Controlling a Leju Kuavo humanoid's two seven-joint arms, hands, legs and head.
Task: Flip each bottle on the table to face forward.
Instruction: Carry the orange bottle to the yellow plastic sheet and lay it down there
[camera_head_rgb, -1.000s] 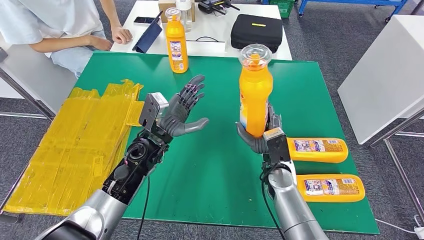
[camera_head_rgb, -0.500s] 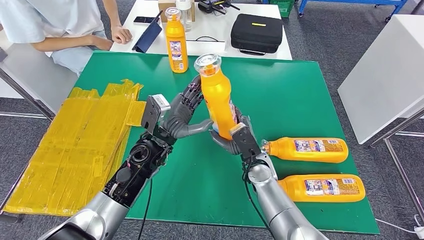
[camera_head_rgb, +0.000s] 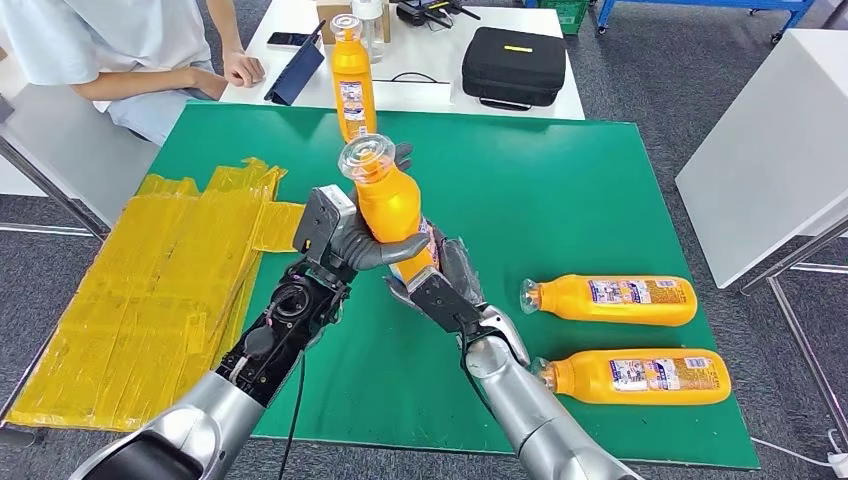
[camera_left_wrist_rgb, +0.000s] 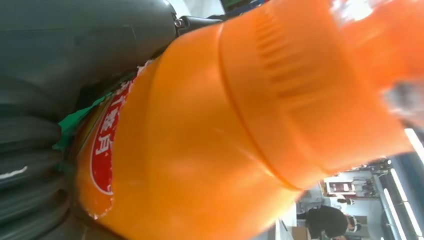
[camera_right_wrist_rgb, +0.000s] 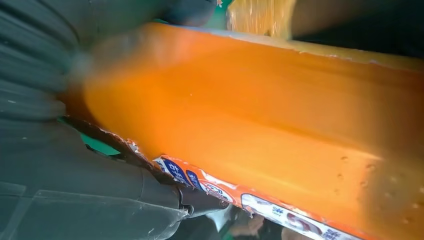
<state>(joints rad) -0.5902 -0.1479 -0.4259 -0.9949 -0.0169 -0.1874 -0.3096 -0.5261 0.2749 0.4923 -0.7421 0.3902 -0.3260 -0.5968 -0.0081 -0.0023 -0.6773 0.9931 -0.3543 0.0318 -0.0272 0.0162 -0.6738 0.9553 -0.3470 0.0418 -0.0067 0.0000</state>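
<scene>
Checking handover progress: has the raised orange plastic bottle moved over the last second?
Yes. The raised orange plastic bottle moved leftward, away from the two lying orange bottles, toward the yellow sheet.

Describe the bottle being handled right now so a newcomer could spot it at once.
On the green table, look near the middle, where the left hand and right hand meet. The held bottle is orange, raised, tilted, gripped by both; the other orange bottles stand at the far edge or lie flat.
</scene>
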